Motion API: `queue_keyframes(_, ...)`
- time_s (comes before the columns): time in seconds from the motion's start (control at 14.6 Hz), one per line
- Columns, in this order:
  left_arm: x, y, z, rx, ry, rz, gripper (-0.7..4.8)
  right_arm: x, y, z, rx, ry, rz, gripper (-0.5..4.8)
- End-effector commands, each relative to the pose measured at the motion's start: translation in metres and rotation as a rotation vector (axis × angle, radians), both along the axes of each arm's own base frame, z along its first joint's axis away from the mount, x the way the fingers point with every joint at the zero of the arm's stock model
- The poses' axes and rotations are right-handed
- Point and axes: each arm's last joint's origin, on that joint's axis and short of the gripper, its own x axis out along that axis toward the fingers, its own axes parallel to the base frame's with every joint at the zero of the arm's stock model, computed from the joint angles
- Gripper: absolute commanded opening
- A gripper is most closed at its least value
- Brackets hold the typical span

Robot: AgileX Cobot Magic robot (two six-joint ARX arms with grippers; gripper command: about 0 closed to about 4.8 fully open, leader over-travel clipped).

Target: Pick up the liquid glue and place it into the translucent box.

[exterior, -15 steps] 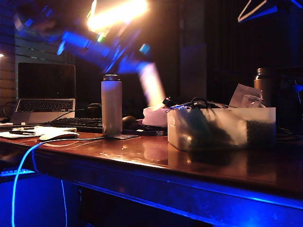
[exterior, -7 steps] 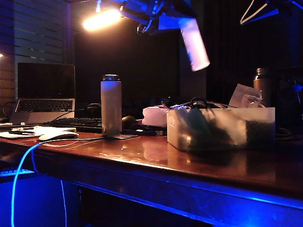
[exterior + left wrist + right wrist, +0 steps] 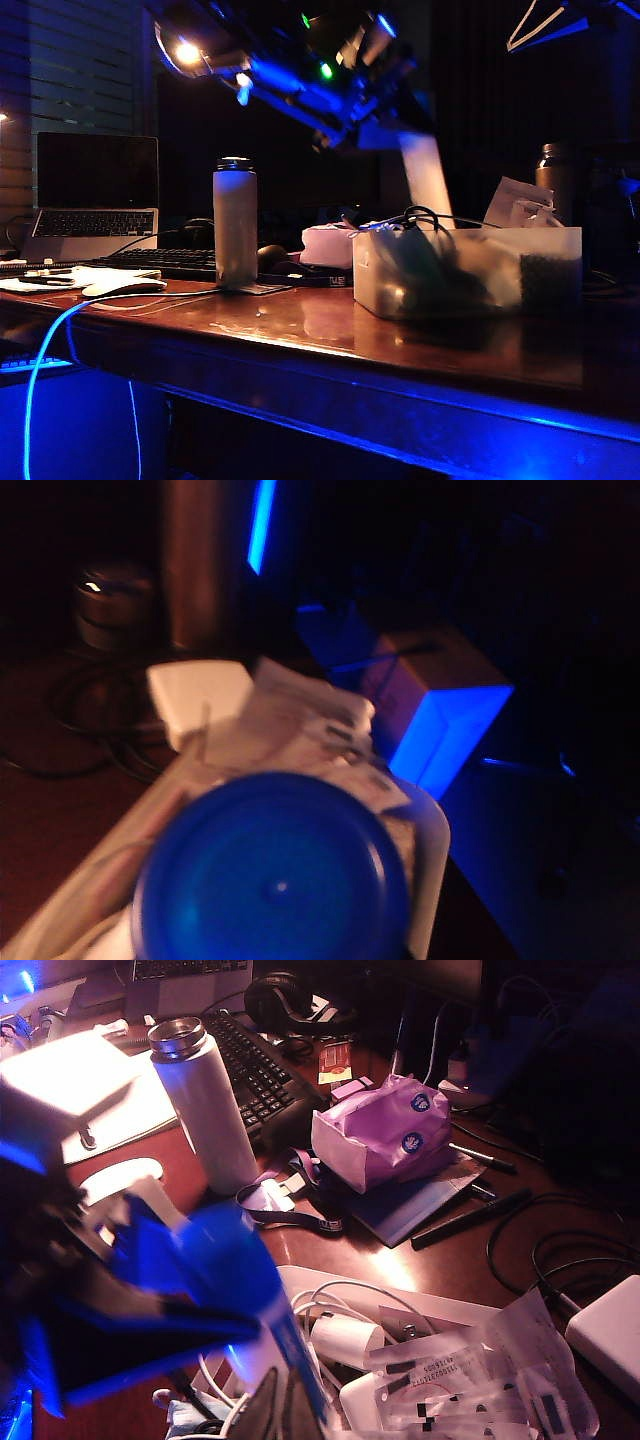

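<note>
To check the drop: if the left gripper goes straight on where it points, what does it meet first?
Probably the translucent box: the left gripper holds the liquid glue pointing down over its cables; depth is unclear.

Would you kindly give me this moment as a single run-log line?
phase: carry | left gripper: shut on liquid glue, tilted above translucent box | right gripper: idle, over box | glue not yet released

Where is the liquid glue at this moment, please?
In the exterior view the liquid glue hangs tilted in the left gripper, right of centre, above the near-left end of the translucent box.
</note>
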Motion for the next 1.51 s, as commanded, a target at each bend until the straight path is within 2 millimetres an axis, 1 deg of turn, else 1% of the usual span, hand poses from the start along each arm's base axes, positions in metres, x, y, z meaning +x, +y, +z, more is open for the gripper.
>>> queue_keyframes(0.07, 0.007, -0.012, -0.008, -0.012, -0.030, -0.015, 1.62, 0.000, 0.000, 0.004, -0.002, -0.028, -0.001, -0.01)
queue_keyframes(0.27, 0.010, -0.016, -0.017, -0.003, -0.016, -0.020, 1.62, 0.000, 0.000, 0.004, -0.001, -0.025, -0.001, -0.01)
queue_keyframes(0.34, 0.010, -0.016, -0.018, 0.004, -0.006, -0.020, 1.81, -0.001, 0.000, 0.003, -0.002, -0.018, 0.000, -0.01)
queue_keyframes(0.41, 0.010, -0.016, -0.018, 0.006, -0.001, -0.022, 2.26, -0.001, 0.000, 0.002, -0.003, -0.006, 0.000, -0.01)
queue_keyframes(0.48, 0.010, -0.016, -0.019, 0.011, 0.006, -0.023, 3.24, -0.001, 0.000, 0.001, -0.005, 0.005, 0.000, -0.01)
queue_keyframes(0.55, 0.009, -0.016, -0.020, 0.015, 0.012, -0.024, 3.74, -0.002, 0.000, 0.000, -0.010, 0.015, 0.001, -0.01)
queue_keyframes(0.69, 0.006, -0.020, -0.020, 0.016, 0.012, -0.033, 3.76, -0.003, 0.000, -0.003, -0.035, 0.035, 0.011, -0.01)
queue_keyframes(0.76, 0.005, -0.021, -0.019, 0.015, 0.011, -0.036, 3.92, -0.003, 0.000, -0.004, -0.056, 0.040, 0.018, -0.01)
queue_keyframes(0.82, 0.004, -0.023, -0.017, 0.014, 0.009, -0.040, 4.19, -0.003, 0.000, -0.005, -0.058, 0.045, 0.017, -0.01)
queue_keyframes(0.89, 0.003, -0.026, -0.015, 0.009, 0.000, -0.043, 4.30, -0.004, -0.001, -0.004, -0.059, 0.041, 0.015, -0.01)
queue_keyframes(1.1, 0.003, -0.025, 0.002, -0.023, -0.045, -0.042, 4.30, -0.005, -0.001, -0.003, -0.075, 0.024, 0.024, -0.01)
queue_keyframes(1.17, 0.001, -0.023, 0.010, -0.031, -0.062, -0.034, 4.15, -0.006, -0.001, -0.002, -0.075, 0.025, 0.024, -0.01)
queue_keyframes(1.24, -0.002, -0.020, 0.020, -0.032, -0.081, -0.013, 3.38, -0.006, -0.001, -0.002, -0.075, 0.024, 0.024, -0.01)
queue_keyframes(1.31, -0.006, -0.016, 0.032, -0.028, -0.112, -0.017, 2.05, -0.007, -0.001, -0.001, -0.075, 0.021, 0.024, -0.01)
queue_keyframes(1.37, -0.010, -0.009, 0.046, -0.032, -0.130, 0.000, 0.97, -0.008, -0.001, 0.000, -0.074, 0.017, 0.024, -0.01)
queue_keyframes(1.51, -0.023, 0.008, 0.074, -0.011, -0.127, 0.012, 0.28, -0.011, -0.001, 0.003, -0.073, 0.002, 0.023, -0.01)
